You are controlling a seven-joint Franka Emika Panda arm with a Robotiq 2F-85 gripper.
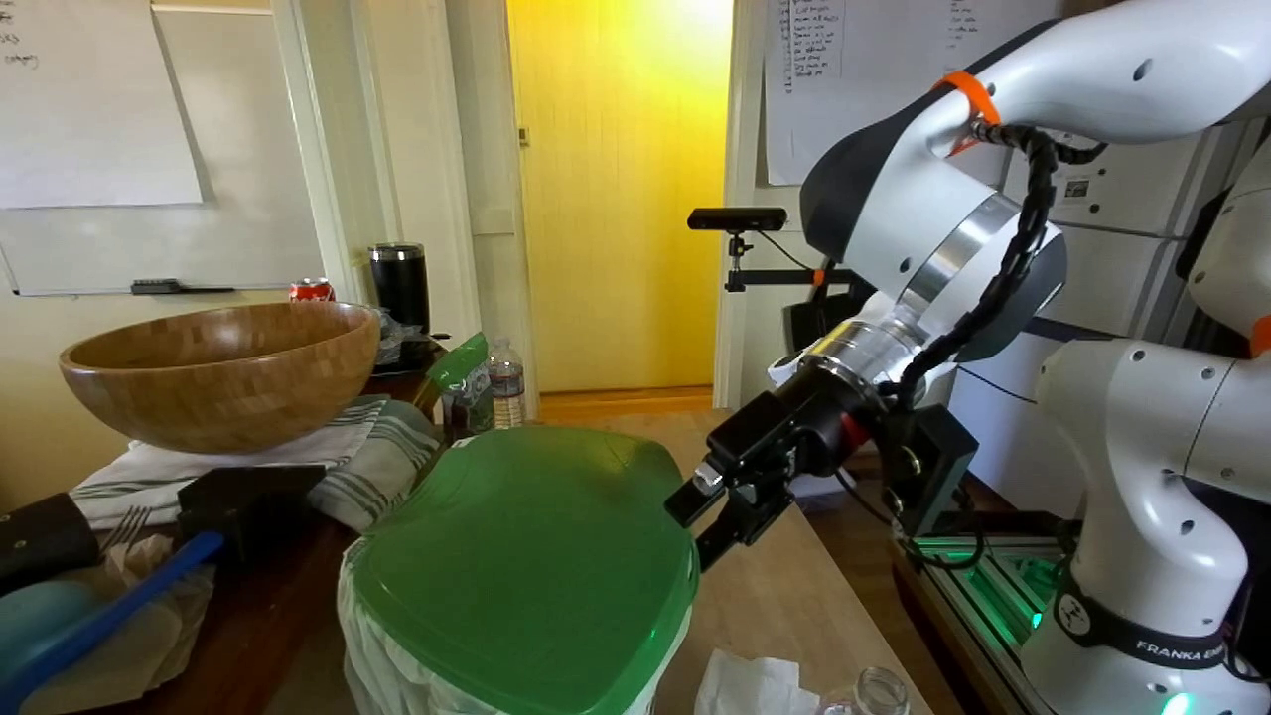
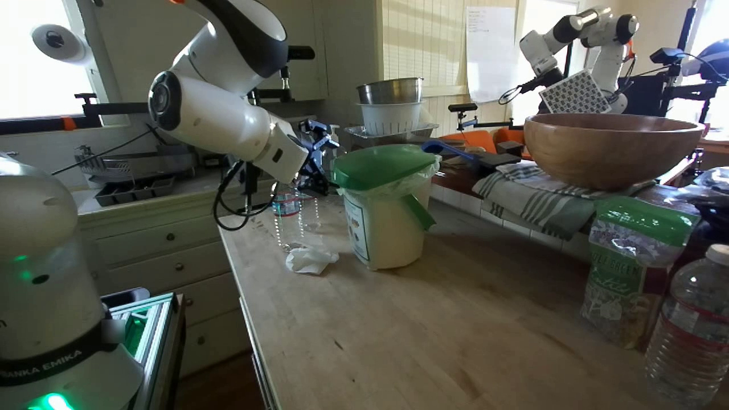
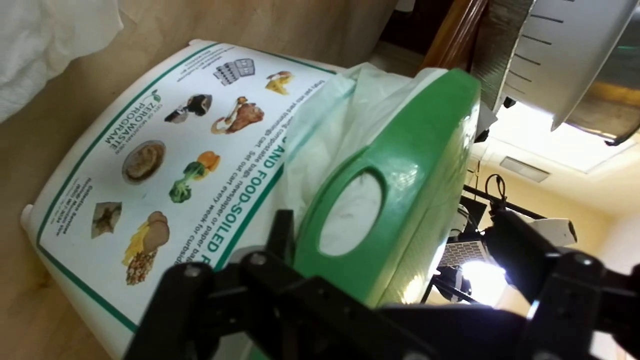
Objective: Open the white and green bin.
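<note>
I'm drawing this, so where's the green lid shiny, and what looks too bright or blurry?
In the wrist view, glare flecks the green lid near the gripper, which looks blurry; in an exterior view, the window is washed out; in an exterior view, the yellow door glows brightest up high.

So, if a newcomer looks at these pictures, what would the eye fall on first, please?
Probably the bin: its green lid spreads across the lower middle of an exterior view, the open gripper near its edge. Next, the wooden bowl, sitting on a striped towel in both exterior views. In the wrist view, the label with food pictures takes up the left side.
</note>
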